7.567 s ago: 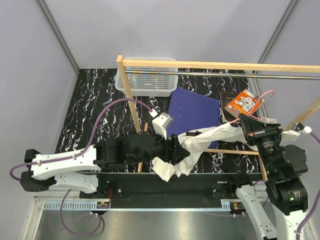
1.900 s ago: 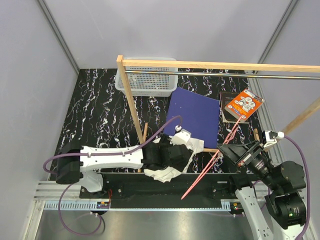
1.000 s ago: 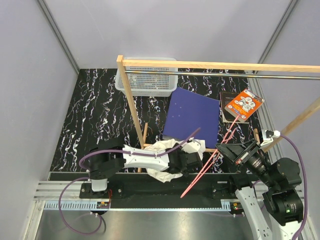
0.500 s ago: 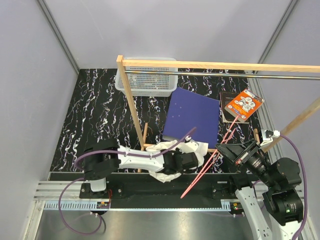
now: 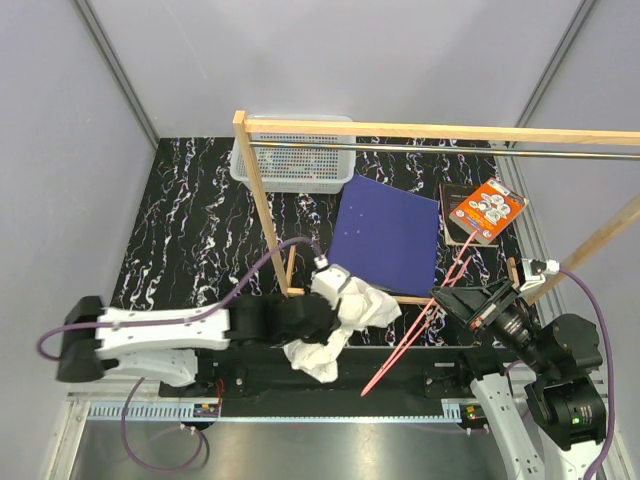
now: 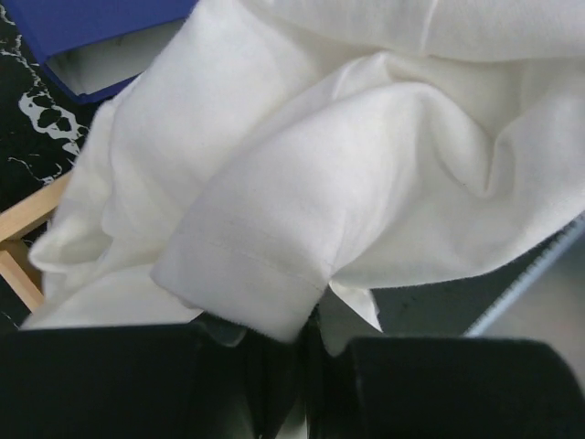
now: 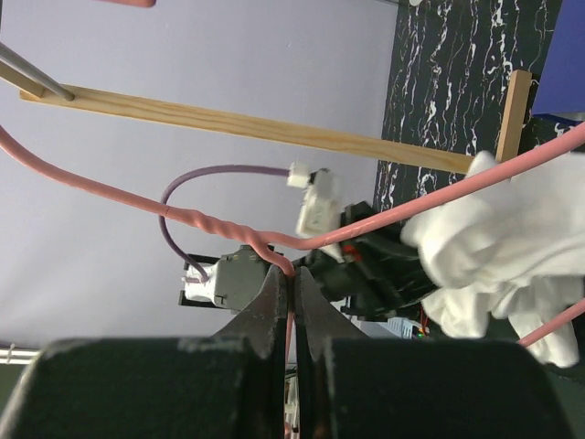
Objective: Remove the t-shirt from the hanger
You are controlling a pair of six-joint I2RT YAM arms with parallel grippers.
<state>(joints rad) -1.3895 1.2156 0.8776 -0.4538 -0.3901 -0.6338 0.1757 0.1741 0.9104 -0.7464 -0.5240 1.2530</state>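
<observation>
The left end effector is clamped on a fold of the t-shirt, which is held up at the near edge of the counter, one end hanging over it. The right end effector pinches the hanger just below its twisted neck, with the bare wire slanting just beside the t-shirt.

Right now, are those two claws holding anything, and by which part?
The left gripper pinches the t-shirt at a hemmed sleeve cuff; the right gripper clamps the hanger near its twisted neck.
</observation>
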